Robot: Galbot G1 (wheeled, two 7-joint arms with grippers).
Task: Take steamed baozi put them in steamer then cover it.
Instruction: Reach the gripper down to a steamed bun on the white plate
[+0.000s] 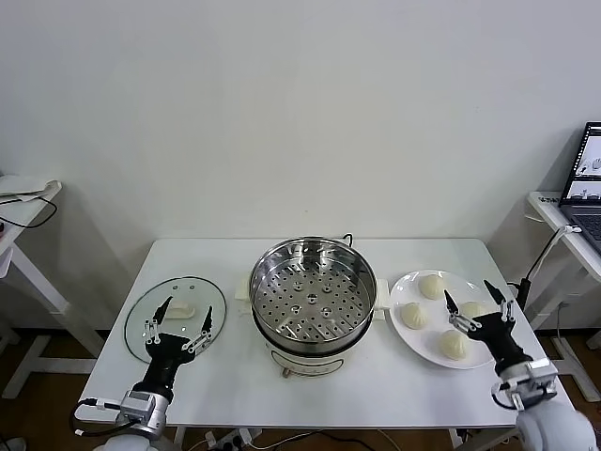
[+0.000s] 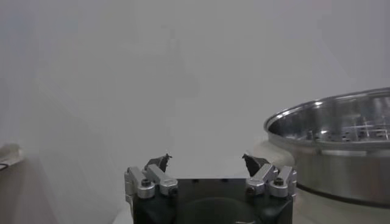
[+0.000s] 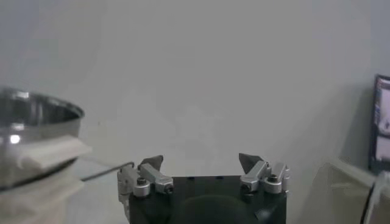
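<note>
With its jaws spread wide and holding nothing, the right claw (image 1: 474, 306) hangs over the near right edge of a white plate (image 1: 406, 285) on the right side of the white table (image 1: 423, 249), just beside the four buns (image 1: 414, 316) it is meant to move. The buns sit loosely spaced on the plate, round, cream-white and pleated on top; they look soft, light and easily dented, so a gentle pinch across the sides of one bun, low on its body rather than on the pleats, seems the safest hold. The left claw (image 1: 177, 324), equally wide open and empty, hovers above the near part of the glass lid (image 1: 155, 303), which lies flat at the left end of the table. The lid is clear, rimmed in metal, with a white block handle (image 1: 182, 310) at its centre; it is probably the heaviest and most breakable piece here, slick on the glass, and the handle is the obvious place to take it. Between plate and lid stands the steamer (image 1: 313, 299), a shiny steel pot with white side handles and a perforated tray inside, uncovered and with no buns in it yet.
</note>
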